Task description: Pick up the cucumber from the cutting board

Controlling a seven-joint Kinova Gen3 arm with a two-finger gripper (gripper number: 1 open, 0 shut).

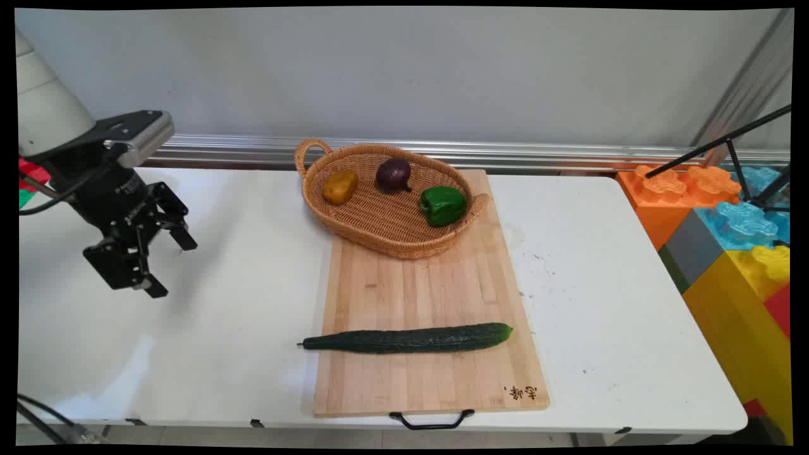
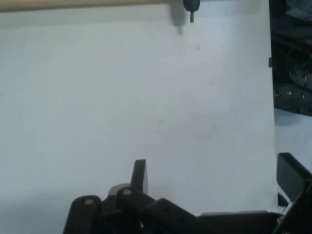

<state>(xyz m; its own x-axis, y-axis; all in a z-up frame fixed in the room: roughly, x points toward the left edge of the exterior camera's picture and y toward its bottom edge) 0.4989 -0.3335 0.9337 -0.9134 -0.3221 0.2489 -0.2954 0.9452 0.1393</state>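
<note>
My black gripper [image 1: 172, 268] hangs open over the bare left part of the white table [image 1: 240, 278], holding nothing. In the hand view its two fingers [image 2: 139, 175] stand wide apart above the plain tabletop [image 2: 146, 97]. A long dark green cucumber [image 1: 407, 338] lies across the near end of a wooden cutting board [image 1: 430, 379], well to the right of the gripper; its stem tip [image 2: 190, 6] shows at the top edge of the hand view. At the board's far end sits a wicker basket [image 1: 379, 237] holding a yellow pepper [image 1: 340, 186], a purple onion [image 1: 394, 174] and a green pepper [image 1: 443, 205].
Large orange, blue, grey and yellow toy blocks [image 1: 727, 234] are stacked beyond the table's right edge, with a black tripod leg [image 1: 720, 142] above them. A metal rail [image 1: 537, 155] runs along the wall behind. A black handle [image 1: 431, 420] hangs at the board's near edge.
</note>
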